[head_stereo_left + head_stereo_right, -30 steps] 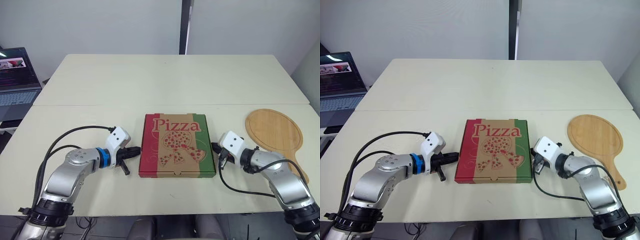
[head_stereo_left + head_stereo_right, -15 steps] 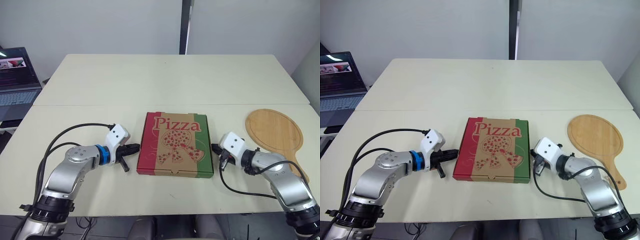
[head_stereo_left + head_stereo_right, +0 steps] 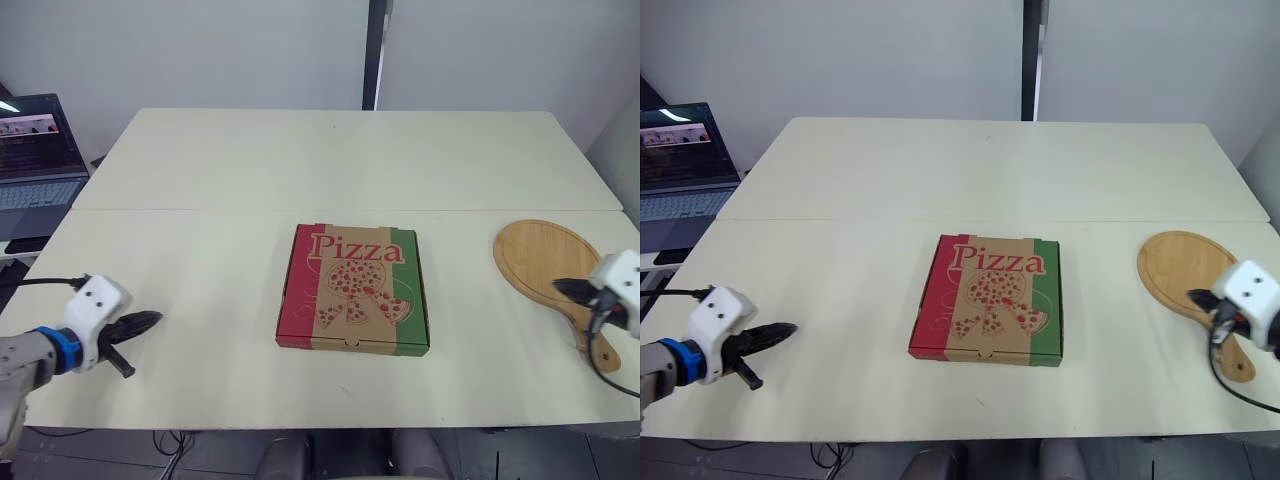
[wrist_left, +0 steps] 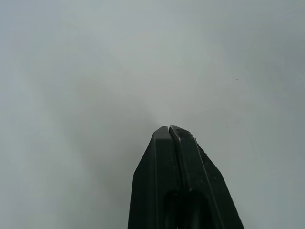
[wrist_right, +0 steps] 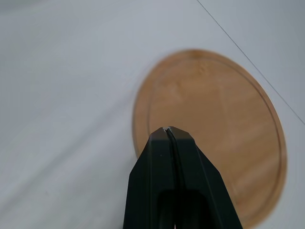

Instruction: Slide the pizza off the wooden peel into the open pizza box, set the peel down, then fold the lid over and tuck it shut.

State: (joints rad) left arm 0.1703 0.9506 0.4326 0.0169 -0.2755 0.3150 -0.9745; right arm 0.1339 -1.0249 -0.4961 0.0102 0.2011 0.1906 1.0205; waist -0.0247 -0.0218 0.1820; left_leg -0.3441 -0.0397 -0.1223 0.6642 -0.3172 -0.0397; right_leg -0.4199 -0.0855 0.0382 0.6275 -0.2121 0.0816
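I've pulled both arms back from the pizza box (image 3: 353, 302), lid down, at table (image 3: 300, 160) ctr. L gripper (image 3: 155, 317) & R gripper (image 3: 558, 286) pinched closed, empty. Peel (image 3: 548, 262) lies bare on the box's right. Task prob. done.

left arm: low at the robot's far left, forearm near level, reaching inward.
left wrist: left white boxy housing (image 3: 95, 303) on top, blue ring (image 3: 66, 347) behind it.
left gripper (image 3: 152, 318) (two black fingers): fingers pressed flat together, no gap at tips, holding nothing.
right arm: at the robot's far right, reaching inward.
right wrist: right white boxy housing (image 3: 620, 277); thin black cable (image 3: 600, 352) loops beneath.
right gripper (image 3: 560, 286) (two black fingers): fingers closed tip to tip, holding nothing.
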